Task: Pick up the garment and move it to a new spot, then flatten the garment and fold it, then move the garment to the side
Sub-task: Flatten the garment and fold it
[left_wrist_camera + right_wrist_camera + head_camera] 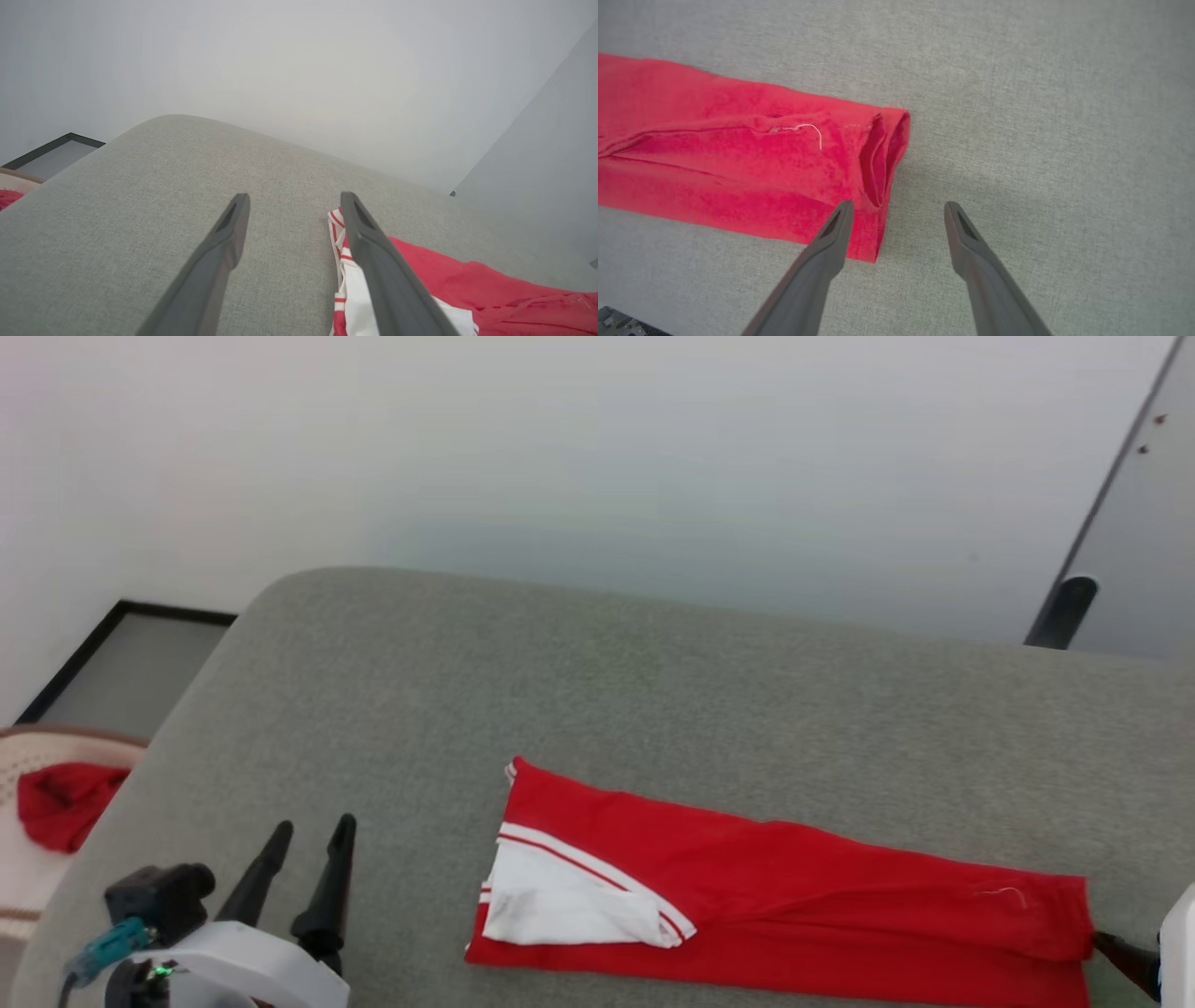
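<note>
The garment (784,896) lies folded into one long narrow red band on the grey cushion (597,691), toward its near right part; the band runs left to right and slopes a little nearer at its right end. A white sleeve (560,901) with red-and-white stripes is folded flat on top of the left end. A loose white thread (810,130) curls on the cloth near the right end, where the hem (878,158) shows its layers.

The left gripper (315,823) stands over bare cushion, near the sleeve end and to its left; its two fingers are spread apart with nothing between them. From its own wrist, one finger (383,261) crosses in front of the striped sleeve edge; I cannot tell whether it touches.

The right gripper (899,205) is at the garment's right end, fingers wide apart and empty. One fingertip (840,219) sits over the near corner of the hem, the other over bare cushion just beside it; whether it touches is unclear.

Off the cushion's left side, a crumpled red cloth (61,803) rests on something cream. Behind that a dark-framed panel (131,663) stands at the foot of the pale wall (597,457).
</note>
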You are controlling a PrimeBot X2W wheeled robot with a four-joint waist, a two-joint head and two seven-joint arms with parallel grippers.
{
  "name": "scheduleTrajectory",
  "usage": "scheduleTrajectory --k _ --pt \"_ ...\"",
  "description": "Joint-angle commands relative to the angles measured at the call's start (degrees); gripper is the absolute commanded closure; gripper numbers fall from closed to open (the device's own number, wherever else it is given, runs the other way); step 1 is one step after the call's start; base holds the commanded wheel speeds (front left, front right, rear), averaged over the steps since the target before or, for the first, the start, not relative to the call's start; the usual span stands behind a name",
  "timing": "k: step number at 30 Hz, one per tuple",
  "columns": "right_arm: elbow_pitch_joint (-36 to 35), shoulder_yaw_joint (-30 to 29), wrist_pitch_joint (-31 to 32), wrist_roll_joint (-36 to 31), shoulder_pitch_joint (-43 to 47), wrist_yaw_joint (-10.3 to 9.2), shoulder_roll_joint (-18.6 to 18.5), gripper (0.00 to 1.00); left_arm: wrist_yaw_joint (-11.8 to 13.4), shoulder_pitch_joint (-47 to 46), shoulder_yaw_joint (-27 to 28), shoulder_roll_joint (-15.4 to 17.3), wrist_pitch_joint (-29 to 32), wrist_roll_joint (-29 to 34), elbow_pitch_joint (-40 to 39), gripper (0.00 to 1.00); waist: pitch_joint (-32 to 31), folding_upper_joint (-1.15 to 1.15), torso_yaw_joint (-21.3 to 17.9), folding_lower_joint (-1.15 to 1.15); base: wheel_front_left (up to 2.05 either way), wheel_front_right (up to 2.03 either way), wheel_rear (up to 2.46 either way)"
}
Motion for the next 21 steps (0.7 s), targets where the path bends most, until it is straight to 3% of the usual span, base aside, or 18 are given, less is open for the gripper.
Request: scheduleTrajectory --k 1,12,19,20,21 --pt "1.51 0.29 1.64 0.76 -1.69 -0.02 -0.13 0.0 -1.08 -0.27 0.48 -1.2 -0.19 1.39 0.58 0.0 2.34 0.0 2.41 0.0 0.0 0.0 0.0" --pt "8.4 1.09 3.96 1.27 -6.41 -0.02 -0.01 0.0 -4.32 -4.17 1.79 -6.79 -0.21 5.62 2.73 0.0 8.85 0.0 6.43 0.0 0.0 0.0 0.0" --pt "14.02 3.81 4.34 2.48 -8.3 -0.01 2.19 0.0 -6.41 -5.58 3.33 -10.01 -0.21 6.98 4.86 0.0 10.46 0.0 7.12 0.0 0.0 0.0 0.0" --pt "14.57 4.27 4.47 2.62 -8.52 -0.01 2.32 0.41 -6.58 -5.74 3.45 -10.31 -0.21 6.97 5.15 0.0 10.54 0.0 7.11 0.0 0.0 0.0 0.0" --pt "15.13 4.52 4.61 3.0 -8.85 -0.01 2.41 1.0 -6.8 -5.94 3.57 -10.53 -0.21 7.12 5.48 0.0 10.6 0.0 7.09 0.0 0.0 0.0 0.0"
